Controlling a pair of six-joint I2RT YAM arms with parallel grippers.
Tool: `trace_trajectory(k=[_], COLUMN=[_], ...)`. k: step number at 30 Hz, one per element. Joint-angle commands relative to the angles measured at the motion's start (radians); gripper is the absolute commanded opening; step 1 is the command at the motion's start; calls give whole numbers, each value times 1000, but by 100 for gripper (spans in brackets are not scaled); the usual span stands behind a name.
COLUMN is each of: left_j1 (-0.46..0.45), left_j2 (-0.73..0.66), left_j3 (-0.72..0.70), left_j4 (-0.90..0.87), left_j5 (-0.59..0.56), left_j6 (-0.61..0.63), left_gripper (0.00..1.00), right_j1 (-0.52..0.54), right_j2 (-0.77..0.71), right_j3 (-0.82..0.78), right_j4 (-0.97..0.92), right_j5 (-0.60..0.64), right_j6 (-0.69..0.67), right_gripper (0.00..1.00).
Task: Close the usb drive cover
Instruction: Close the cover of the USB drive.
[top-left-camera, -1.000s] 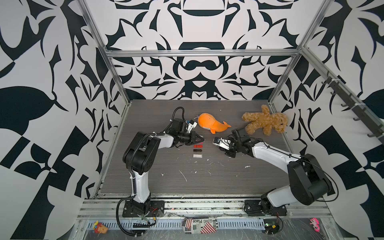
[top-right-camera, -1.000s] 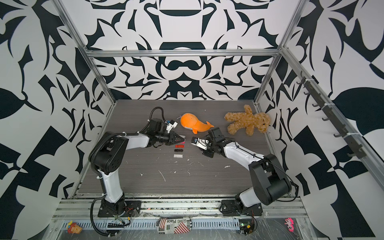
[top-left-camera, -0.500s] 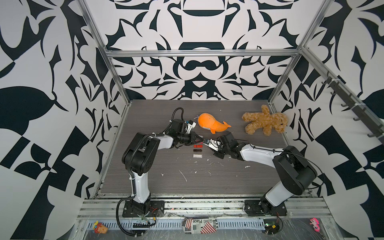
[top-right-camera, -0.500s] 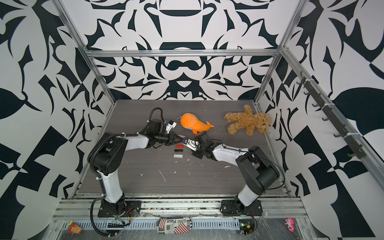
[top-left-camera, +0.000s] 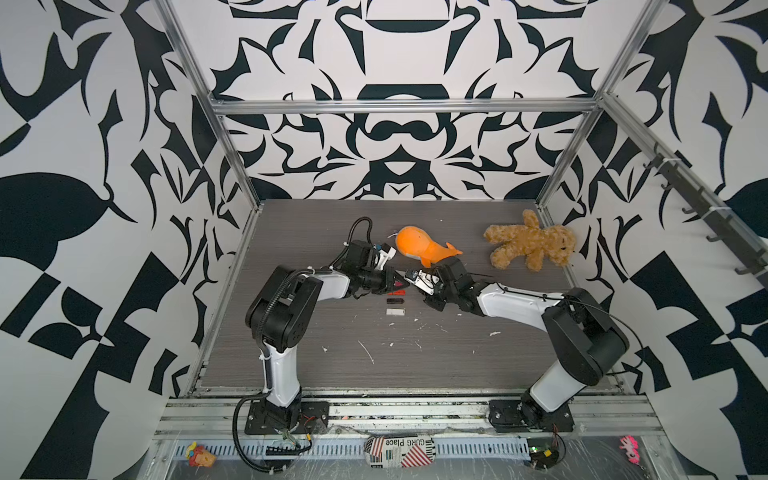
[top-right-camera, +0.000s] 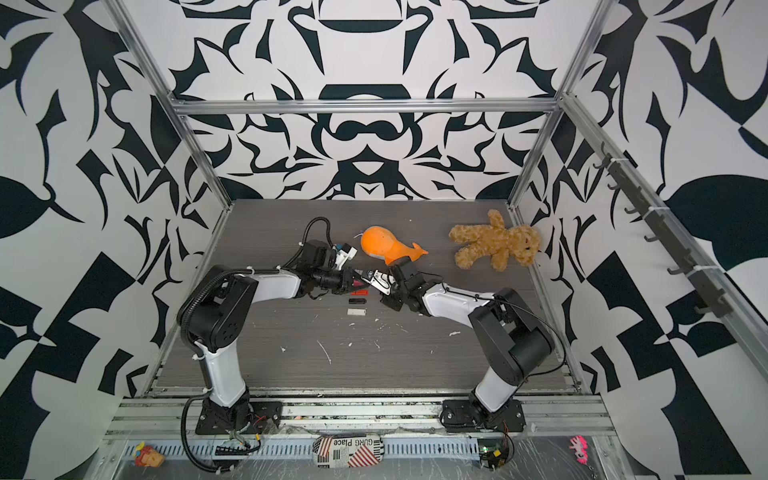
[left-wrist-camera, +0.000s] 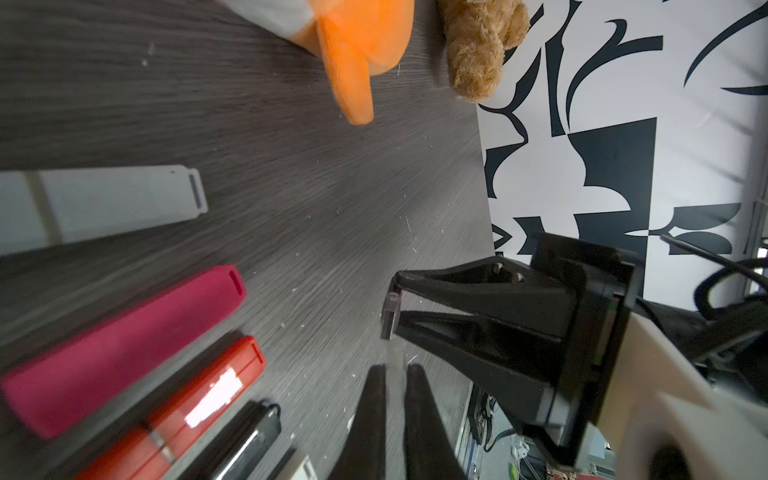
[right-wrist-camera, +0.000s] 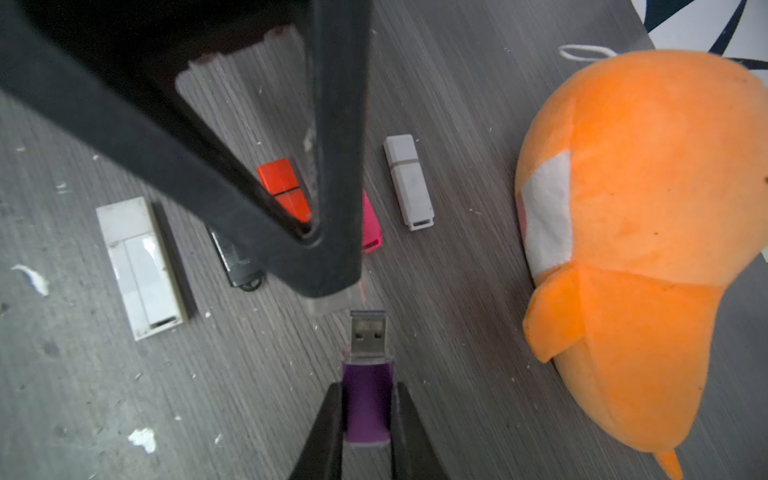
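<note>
My right gripper (right-wrist-camera: 368, 388) is shut on a purple usb drive (right-wrist-camera: 368, 409). The drive's bare metal plug (right-wrist-camera: 369, 332) points at the left gripper. My left gripper (left-wrist-camera: 395, 370) is shut on a clear, see-through cover (left-wrist-camera: 395, 353). That cover (right-wrist-camera: 332, 305) sticks out of the left fingertips, a small gap from the plug and slightly to one side of it. In both top views the left gripper (top-left-camera: 398, 284) and the right gripper (top-left-camera: 410, 277) meet tip to tip above the middle of the table, in front of the orange toy.
An orange plush whale (top-left-camera: 419, 249) lies just behind the grippers, and a brown teddy bear (top-left-camera: 528, 245) lies at the back right. Several other drives lie under the grippers: white (right-wrist-camera: 409, 183), pink (right-wrist-camera: 371, 228), red (right-wrist-camera: 284, 189), black (right-wrist-camera: 237, 257) and a wide white one (right-wrist-camera: 141, 266).
My right gripper has carried the purple drive leftward until its plug nearly meets the left gripper's tips. The left arm has hardly moved.
</note>
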Motion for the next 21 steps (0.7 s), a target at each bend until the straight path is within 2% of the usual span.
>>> trace_trajectory(k=[1,21], left_j1=[-8,-18], left_j2=[-23,-9], left_j3=[17,16], left_j4=[-28,30], left_j5=[-6,-60], left_j6=[10,-32], left_gripper=[7,7], right_j1=[5,18], right_j2=[0,18], right_j3=[40,52], right_j4=[19,40], right_j5=[-19,-73], right_j6=[18,43], right_gripper=[13,13])
